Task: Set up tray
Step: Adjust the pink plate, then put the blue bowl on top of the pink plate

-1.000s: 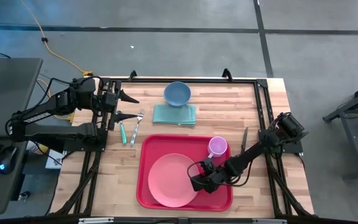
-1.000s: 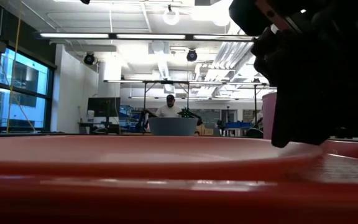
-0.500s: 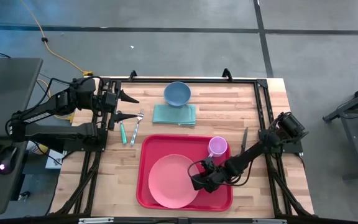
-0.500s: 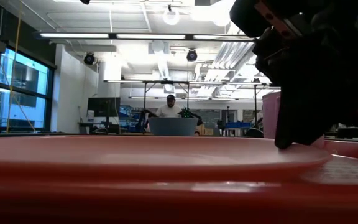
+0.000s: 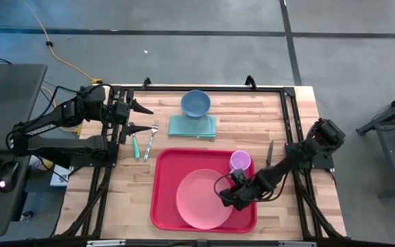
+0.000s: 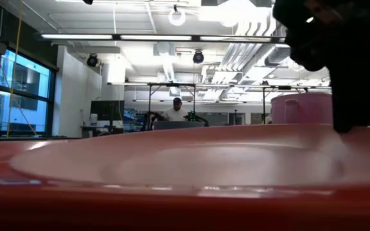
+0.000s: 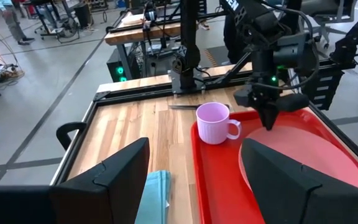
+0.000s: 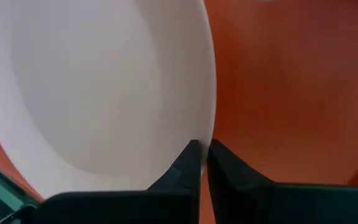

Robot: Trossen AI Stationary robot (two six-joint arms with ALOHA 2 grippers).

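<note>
Tray: the red tray (image 5: 163,206) lies flat on the near half of the table, between the two arms' bases and a little toward the right arm.
Long axis: from above it reads as slightly wider than deep, so the long side runs left to right, square with the table edges, rim up all round.
On it: the pink plate (image 5: 204,199) sits in the middle toward the near edge; the pink mug (image 5: 240,160) stands upright in the far right corner, handle toward the tray's middle in the left wrist view.
Right gripper: down on the plate's right rim, the right gripper (image 5: 233,194) has its fingers pinched together on the plate's edge; the right wrist view shows the rim caught in the narrow slot between the two dark tips.
Left gripper: parked off at the far left edge, the left gripper (image 5: 137,118) hangs wide open with nothing in it, just by the fork (image 5: 151,137) and a green-handled utensil (image 5: 135,145).
Step in hand: looks like seating the plate inside the tray.
How to do it well: keep the pinch shallow on the rim, slide low and level so the plate doesn't tip, stop clear of the mug, then let go straight up.
Waiting: the blue bowl (image 5: 195,103) and teal napkin (image 5: 193,126) remain on the wood beyond the tray.
</note>
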